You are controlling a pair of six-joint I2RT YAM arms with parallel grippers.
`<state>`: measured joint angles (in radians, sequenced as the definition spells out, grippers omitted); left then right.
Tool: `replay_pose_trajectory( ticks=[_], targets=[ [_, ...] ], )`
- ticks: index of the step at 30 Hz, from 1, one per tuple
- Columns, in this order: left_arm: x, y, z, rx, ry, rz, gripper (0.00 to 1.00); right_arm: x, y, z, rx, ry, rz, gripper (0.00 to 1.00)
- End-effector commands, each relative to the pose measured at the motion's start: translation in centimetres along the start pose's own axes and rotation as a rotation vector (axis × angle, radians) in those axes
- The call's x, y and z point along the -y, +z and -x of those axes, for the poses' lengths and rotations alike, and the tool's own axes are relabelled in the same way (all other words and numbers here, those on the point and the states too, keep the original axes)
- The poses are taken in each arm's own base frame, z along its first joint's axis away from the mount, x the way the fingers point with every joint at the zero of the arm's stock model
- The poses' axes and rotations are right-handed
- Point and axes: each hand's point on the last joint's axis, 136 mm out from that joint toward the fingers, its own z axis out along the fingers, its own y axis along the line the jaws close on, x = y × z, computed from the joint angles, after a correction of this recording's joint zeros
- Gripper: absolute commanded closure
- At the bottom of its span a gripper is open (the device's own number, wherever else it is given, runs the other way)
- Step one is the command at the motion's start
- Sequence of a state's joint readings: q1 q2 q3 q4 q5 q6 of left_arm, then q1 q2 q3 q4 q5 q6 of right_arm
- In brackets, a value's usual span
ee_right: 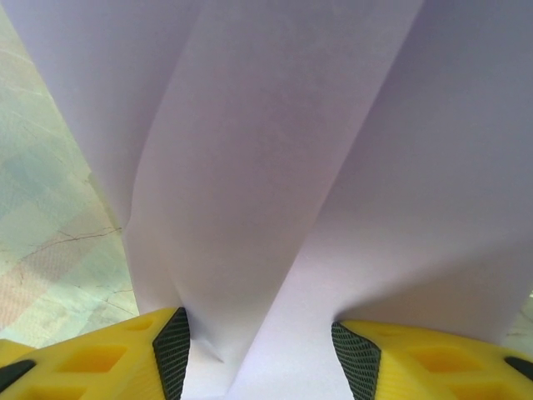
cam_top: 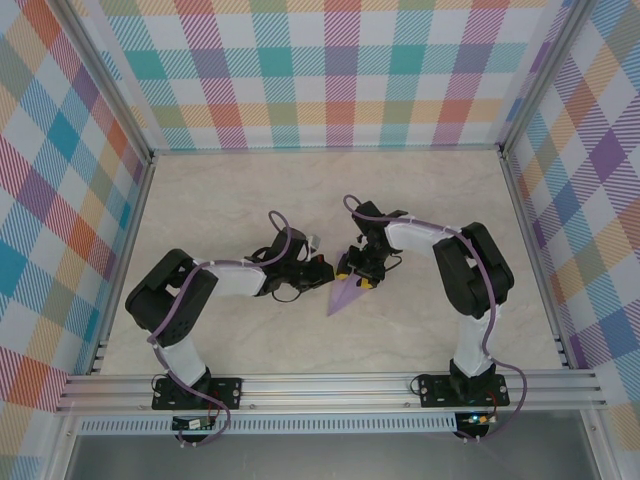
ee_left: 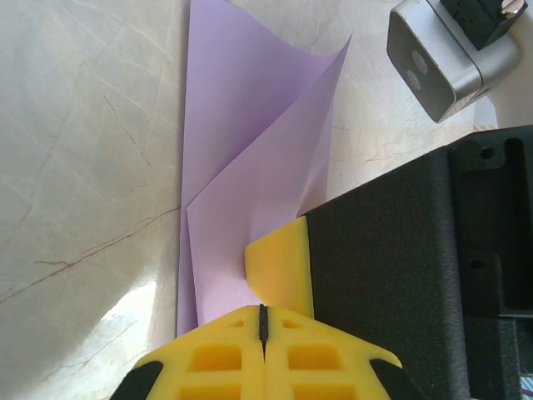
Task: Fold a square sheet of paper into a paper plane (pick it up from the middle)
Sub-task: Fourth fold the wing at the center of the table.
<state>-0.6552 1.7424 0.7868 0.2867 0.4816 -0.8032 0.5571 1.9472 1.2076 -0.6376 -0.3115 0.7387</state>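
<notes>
On the table, between the two arm tips: a part-folded purple paper plane, flaps lifted. Runs lengthwise from the grippers toward the near edge, tip slanting left. Left gripper clenched, right at the paper's wide end; hard to say whether pinching it. Right gripper parted, straddling a raised fold from the opposite side, equally close. Hidden beneath both grippers: the plane's wide end.
</notes>
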Motion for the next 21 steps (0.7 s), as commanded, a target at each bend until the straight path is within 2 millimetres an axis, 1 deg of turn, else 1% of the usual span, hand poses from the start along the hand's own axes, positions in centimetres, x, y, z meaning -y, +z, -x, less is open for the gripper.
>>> replay_pose_trajectory(
  ticks=[1,4,7,11,15,21],
  targets=[
    [0.34,0.69,-0.23,-0.020,0.015,-0.026,1.00,5.41,5.71,-2.16,-0.117,-0.005,-0.175,0.44],
    [0.09,0.57,-0.23,-0.010,0.012,-0.018,1.00,5.36,5.86,-2.12,-0.120,-0.004,-0.172,0.49],
    [-0.09,0.52,-0.24,-0.004,0.009,-0.014,1.00,5.32,5.86,-2.01,-0.119,-0.010,-0.174,0.51],
    [-0.42,0.23,-0.23,0.007,0.004,-0.004,1.00,5.31,5.80,-1.97,-0.119,-0.022,-0.176,0.49],
    [-0.01,0.24,-0.43,-0.006,0.005,-0.027,1.00,5.21,5.83,-1.90,-0.120,-0.029,-0.174,0.47],
    [-0.56,0.03,-0.67,0.000,-0.001,-0.014,1.00,5.02,5.92,-1.75,-0.121,-0.029,-0.170,0.46]
  ],
)
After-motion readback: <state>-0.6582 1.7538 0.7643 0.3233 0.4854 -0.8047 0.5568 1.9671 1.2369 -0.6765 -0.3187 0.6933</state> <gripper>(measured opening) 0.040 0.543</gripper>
